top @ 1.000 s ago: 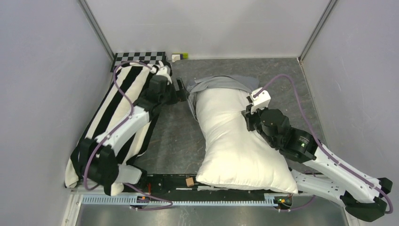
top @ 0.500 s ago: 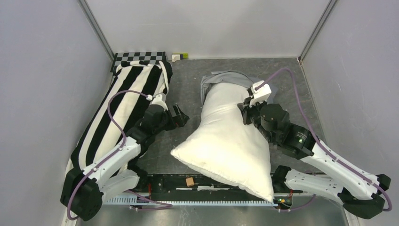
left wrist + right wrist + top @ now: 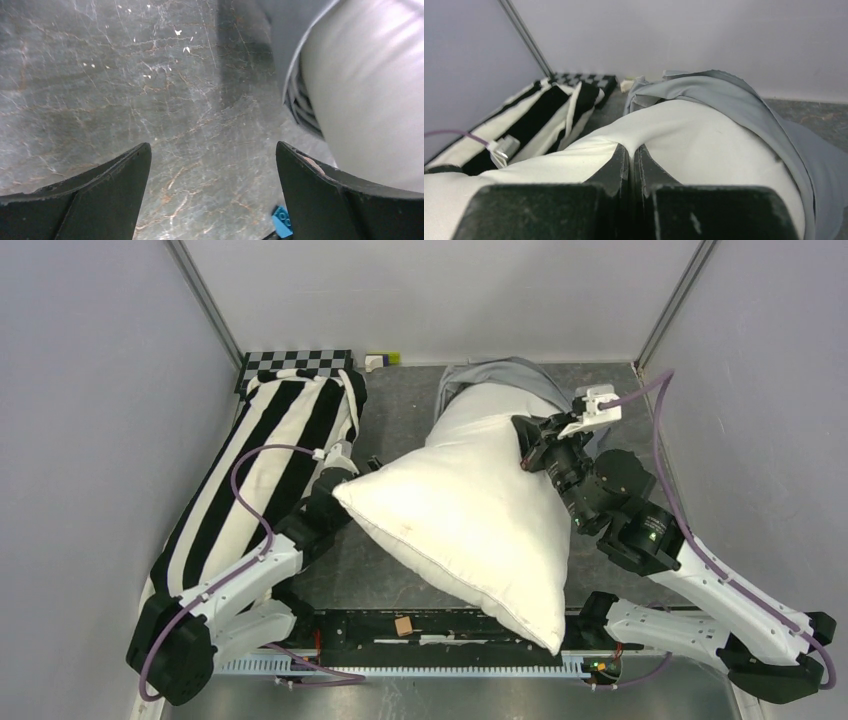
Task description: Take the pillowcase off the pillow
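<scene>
**Clerk:** Entry one, the task's things?

**Arm:** One large plump rectangular pillow (image 3: 470, 525) of plain white cloth. It was tilted across the middle of the table, with one corner pointing left and another reaching the near rail. Its skin was smooth, with a stitched seam along the edges. One light blue-grey pillowcase (image 3: 495, 372) of soft fabric was creased and bunched over the pillow's far end, by the back wall.

**Clerk:** Entry two, your own tools?

**Arm:** My right gripper (image 3: 631, 150) was closed, its black fingers pinching a ridge of the white pillow cloth just short of the pillowcase hem. My left gripper (image 3: 212, 147) stood wide open and held nothing. Its two dark curved fingers (image 3: 110, 190) hung above the table, with the pillow's rounded flank at the right of that wrist's view.

**Clerk:** Entry three, the remainder?

**Arm:** One table (image 3: 400, 420), a mottled grey surface scratched and veined like stone. One long black-and-white striped pillow (image 3: 270, 455) lay along the left wall, close to the white one. One small black-and-white chequered board (image 3: 295, 362) sat at the striped pillow's far end.
</scene>
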Robot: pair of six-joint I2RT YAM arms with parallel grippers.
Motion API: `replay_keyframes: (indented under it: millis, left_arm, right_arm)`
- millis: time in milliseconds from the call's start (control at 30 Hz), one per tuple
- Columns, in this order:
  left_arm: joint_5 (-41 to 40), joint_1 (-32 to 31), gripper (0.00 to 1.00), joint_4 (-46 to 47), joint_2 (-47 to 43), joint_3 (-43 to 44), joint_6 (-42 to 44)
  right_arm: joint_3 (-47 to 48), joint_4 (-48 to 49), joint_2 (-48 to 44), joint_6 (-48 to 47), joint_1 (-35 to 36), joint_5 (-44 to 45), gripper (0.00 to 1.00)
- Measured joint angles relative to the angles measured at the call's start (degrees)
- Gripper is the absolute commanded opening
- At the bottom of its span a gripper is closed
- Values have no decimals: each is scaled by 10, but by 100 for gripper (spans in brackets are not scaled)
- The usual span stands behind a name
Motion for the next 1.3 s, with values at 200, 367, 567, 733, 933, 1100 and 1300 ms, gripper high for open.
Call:
replay_keyframes:
  millis: [200, 367, 567, 733, 933, 1100, 1300]
  left_arm:
    - [34, 0, 100, 33, 20, -1, -111]
    - [75, -7, 100, 137, 45, -4, -185]
    - [85, -22, 100, 220, 80, 31, -192]
    - [92, -28, 100, 311, 138, 69, -210]
    - [101, -62, 100, 377, 230, 108, -256]
    - [118, -73, 100, 473, 318, 134, -309]
    - [120, -76, 100, 551, 394, 179, -347]
  right_arm:
    - [0, 127, 3, 9, 0, 27, 0]
    - [1, 189, 9, 34, 0, 42, 0]
    - [2, 212, 7, 81, 0, 52, 0]
    - [30, 206, 10, 115, 0, 49, 0]
    - [104, 219, 44, 151, 0, 30, 0]
    - [107, 229, 59, 184, 0, 8, 0]
    - [104, 228, 74, 219, 0, -20, 0]
